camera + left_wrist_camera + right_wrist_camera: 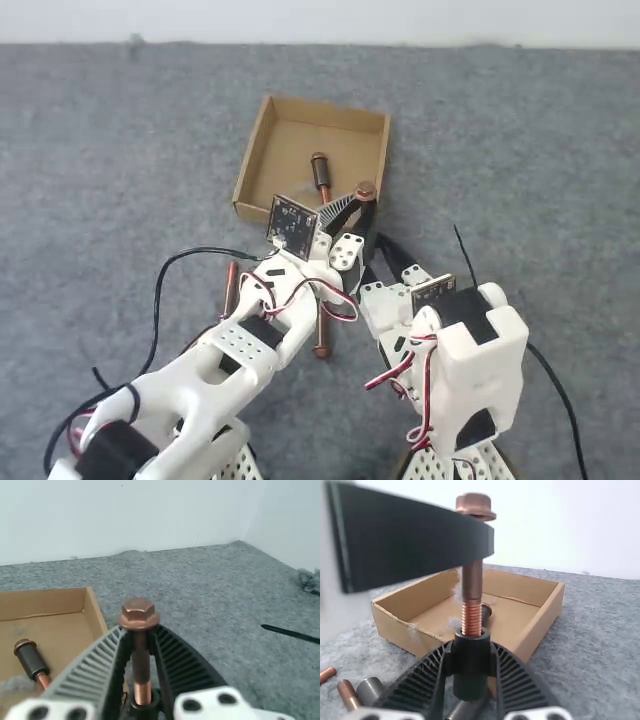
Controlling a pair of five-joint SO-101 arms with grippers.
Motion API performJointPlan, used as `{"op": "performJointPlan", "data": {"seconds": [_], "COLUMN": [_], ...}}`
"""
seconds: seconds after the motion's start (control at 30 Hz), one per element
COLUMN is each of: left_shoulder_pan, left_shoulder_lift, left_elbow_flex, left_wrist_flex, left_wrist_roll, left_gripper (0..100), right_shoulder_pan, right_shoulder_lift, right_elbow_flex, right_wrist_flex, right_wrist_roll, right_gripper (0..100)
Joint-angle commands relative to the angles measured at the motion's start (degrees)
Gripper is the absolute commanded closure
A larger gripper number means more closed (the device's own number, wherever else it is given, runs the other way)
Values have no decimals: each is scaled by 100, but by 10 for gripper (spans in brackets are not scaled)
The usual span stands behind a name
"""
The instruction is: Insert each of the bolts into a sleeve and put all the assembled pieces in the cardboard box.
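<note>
On the far side of the table (520, 150), ahead of both arms, we see the cardboard box (290, 140) lying open. It holds one assembled piece (320, 172), a copper bolt pushed through a dark sleeve, which lies flat on the box floor; the left wrist view shows it there too (31, 665).

Just by the box corner nearest the arms, we find the left hand (136, 630) closed narrowly on a bolt (138, 612). Its ribbed fingers (175, 655) pinch the shank from both sides, just under the hexagonal head. The bolt stands upright, with the head above the fingertips and the threaded end pointing down.

Below it, the right hand (470, 652) grips a black sleeve (470, 675), held upright between its two ribbed fingers. The bolt's threads (471, 620) meet the mouth of this sleeve, and we cannot tell how far they reach inside. Bolt and sleeve are in line, one straight above the other, and the box stands behind them.

We also see two loose bolts on the table: one (231, 288) beside the left arm, the other (321, 335) between the two arms. A grey sleeve (370, 690) lies on the table beside loose bolt ends, close to the right hand.
</note>
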Motion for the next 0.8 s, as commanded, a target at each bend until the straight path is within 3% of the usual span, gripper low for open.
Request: {"op": "performJointPlan", "data": {"seconds": [0.0,0.17,0.6,0.77], "left_shoulder_pan": [35,79,62,35], "left_shoulder_lift": [-53,-53,-18,-26], "left_elbow_flex": [-224,-418,-259,-224], "left_wrist_flex": [607,1301,1371,1389], "left_wrist_roll": [-53,-70,-97,-97], "left_gripper": [990,990,984,852], "right_shoulder_pan": [198,207,224,224], "right_shoulder_lift": [-338,-382,-382,-382], "right_elbow_flex": [-88,-79,-97,-97], "right_wrist_flex": [-154,-154,-154,-154], "right_wrist_roll": [44,44,44,44], "right_gripper": [992,992,992,992]}}
